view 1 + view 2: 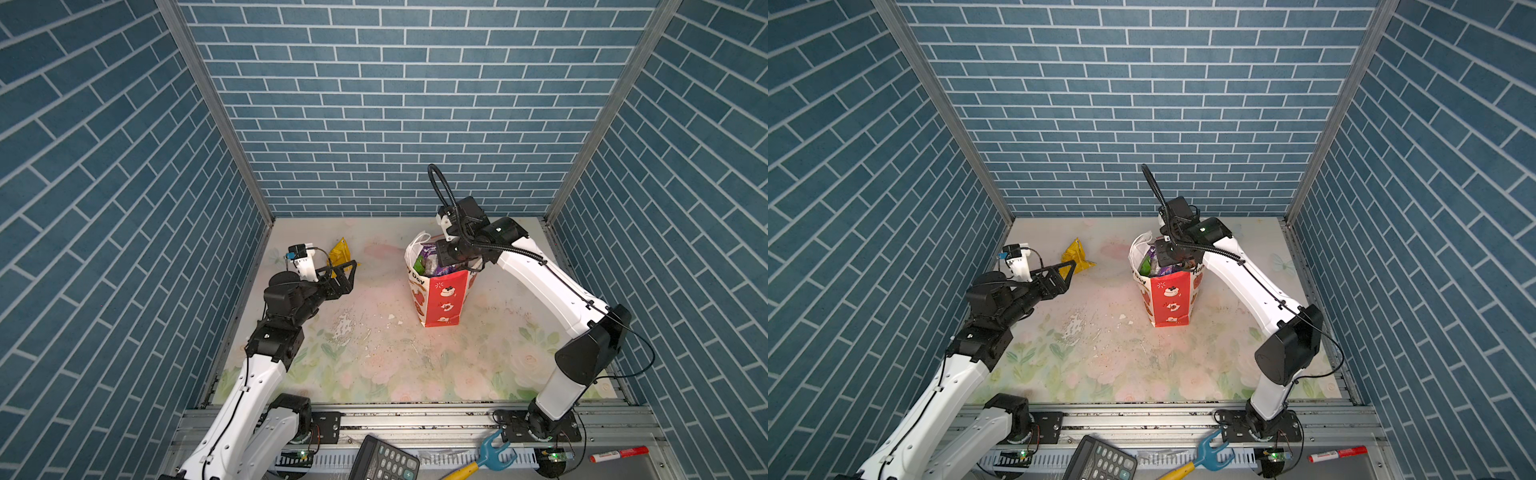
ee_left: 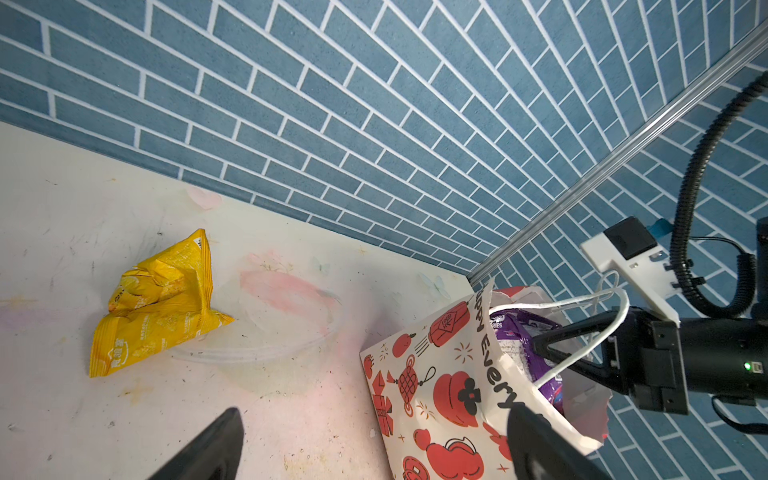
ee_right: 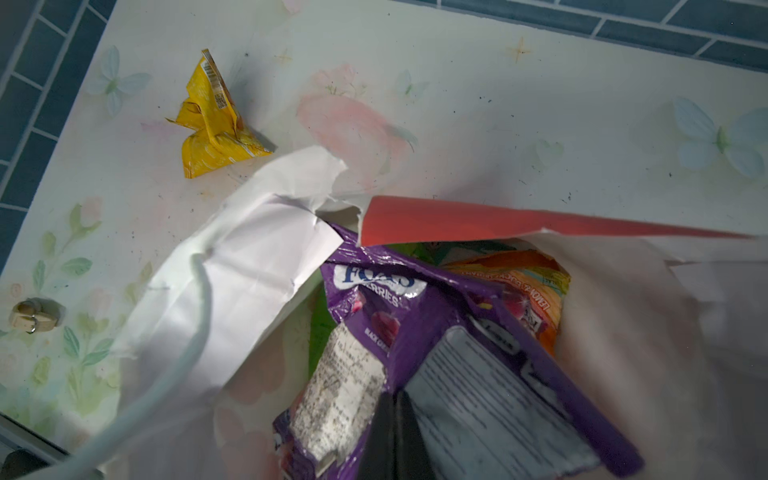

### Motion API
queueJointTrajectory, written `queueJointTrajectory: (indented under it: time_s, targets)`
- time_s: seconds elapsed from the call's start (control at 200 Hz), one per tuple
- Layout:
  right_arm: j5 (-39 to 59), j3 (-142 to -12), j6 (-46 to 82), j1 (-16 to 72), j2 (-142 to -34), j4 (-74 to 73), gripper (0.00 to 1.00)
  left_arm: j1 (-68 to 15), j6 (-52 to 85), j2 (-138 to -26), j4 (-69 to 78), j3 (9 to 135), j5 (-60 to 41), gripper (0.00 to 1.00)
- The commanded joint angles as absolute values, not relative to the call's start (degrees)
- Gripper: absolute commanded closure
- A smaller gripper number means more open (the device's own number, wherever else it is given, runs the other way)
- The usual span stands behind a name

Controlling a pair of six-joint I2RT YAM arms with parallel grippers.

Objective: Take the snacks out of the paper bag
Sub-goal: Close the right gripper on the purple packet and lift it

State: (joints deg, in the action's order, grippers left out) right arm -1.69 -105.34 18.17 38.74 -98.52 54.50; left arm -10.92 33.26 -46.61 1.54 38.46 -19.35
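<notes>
The paper bag stands upright right of centre on the table, its mouth open and its rim torn. My right gripper reaches down into that mouth, shut on the back of a purple snack packet. An orange packet and a green one lie under it in the bag. A crumpled yellow packet lies on the table at the back left. My left gripper hovers open and empty on the near side of it.
Blue brick walls close the table in on three sides. A calculator, a blue and yellow tool and a red marker lie on the front rail. A small beige object sits on the floral mat.
</notes>
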Motion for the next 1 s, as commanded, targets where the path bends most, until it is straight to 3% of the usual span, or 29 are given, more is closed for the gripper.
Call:
queueJointTrajectory:
  time_s: [0.0,0.995]
  targets:
    - [-1.1,-108.4,18.6,39.1,-95.7,53.7,1.0,-11.2,33.4,-46.4,1.9,37.4,-19.6,0.0]
    - [-6.3,-111.3,16.9,39.1,-92.4,53.3,1.0,-11.2,34.0,-48.1,2.9,37.3,-19.9,0.0]
